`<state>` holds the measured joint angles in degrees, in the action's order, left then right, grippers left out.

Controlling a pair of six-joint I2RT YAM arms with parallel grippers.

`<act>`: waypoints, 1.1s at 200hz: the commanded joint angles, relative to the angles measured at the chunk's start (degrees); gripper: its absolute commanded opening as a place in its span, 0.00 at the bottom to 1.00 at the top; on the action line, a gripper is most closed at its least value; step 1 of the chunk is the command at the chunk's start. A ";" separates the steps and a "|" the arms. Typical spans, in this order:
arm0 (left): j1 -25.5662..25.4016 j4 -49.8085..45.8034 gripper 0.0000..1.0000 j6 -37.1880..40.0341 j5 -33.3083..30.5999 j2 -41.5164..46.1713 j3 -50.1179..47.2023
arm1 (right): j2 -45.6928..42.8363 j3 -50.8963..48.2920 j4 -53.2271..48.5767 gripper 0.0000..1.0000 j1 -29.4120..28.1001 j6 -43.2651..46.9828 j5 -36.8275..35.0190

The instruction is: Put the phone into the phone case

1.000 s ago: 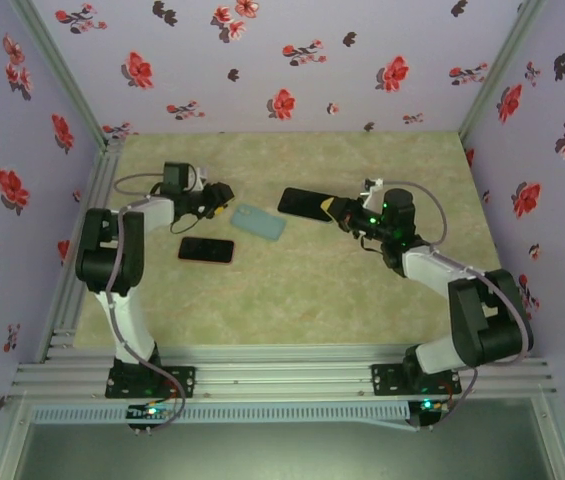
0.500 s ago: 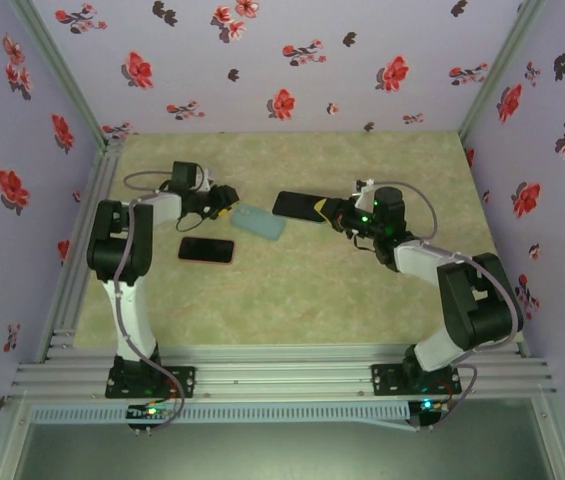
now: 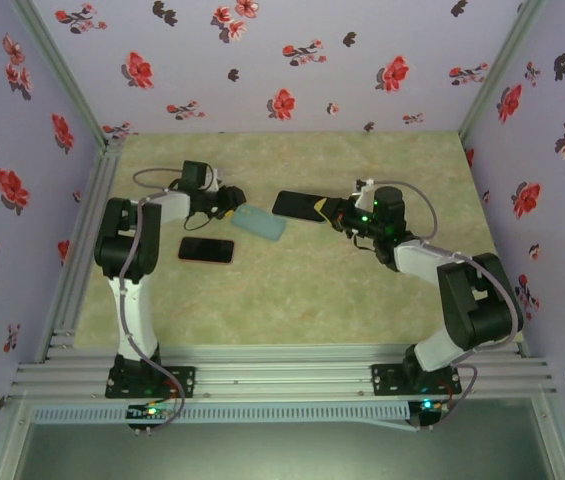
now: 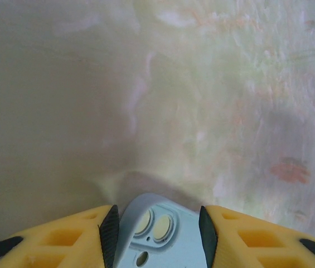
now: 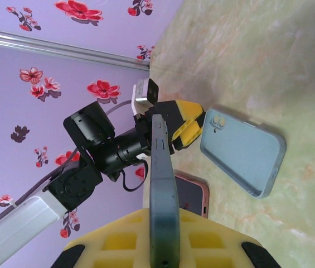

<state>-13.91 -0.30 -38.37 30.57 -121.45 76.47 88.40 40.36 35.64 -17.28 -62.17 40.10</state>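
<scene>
Right gripper [image 3: 332, 211]: clamped tight on one end of the slim dark slab phone [image 3: 298, 205]; phone carried clear of the table, edge-on between the yellow fingers in the right wrist view.
Left gripper [image 4: 157, 226]: jaws part-open, one black pad on each side of the camera end of the pale blue rectangular phone case [image 3: 260, 222]; pads right at its edges, but pinching or merely straddling cannot be told.
Phone case: flat on the green marbled table [image 3: 312, 290], apparently open side up, with a raised rim all round.
Phone, place: near the case's end opposite the camera cut-out, raised, not over the case.
Bystander: dark phone with a pink rim [image 3: 206, 250] lying flat near the case, on the side toward the arm bases; probably no part of this step.
Step in hand: judged as bringing the phone across to the case, with the case's camera end attended by the left gripper.
Next move, needs: phone kept flat, long axis lined up with the case, camera end matched to the cut-out, one end seated first, then pressed down inside the rim.
Risk: case sliding or tipping under the press unless firmly braced.
</scene>
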 commanded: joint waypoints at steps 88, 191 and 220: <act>-9.01 4.20 0.46 -3.92 0.46 3.86 -8.26 | -5.68 -2.75 0.69 0.00 -0.34 1.34 -0.37; -12.08 9.15 0.46 -7.46 0.02 7.27 -12.78 | -10.91 -6.13 -6.12 0.00 -0.35 4.25 -1.16; -12.64 9.52 0.46 -7.86 -0.15 7.79 -12.92 | -11.41 -6.85 -6.98 0.00 -0.39 4.65 -1.10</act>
<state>-25.17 9.96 -44.73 29.17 -115.31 64.62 79.00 34.35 27.46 -17.28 -59.09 39.07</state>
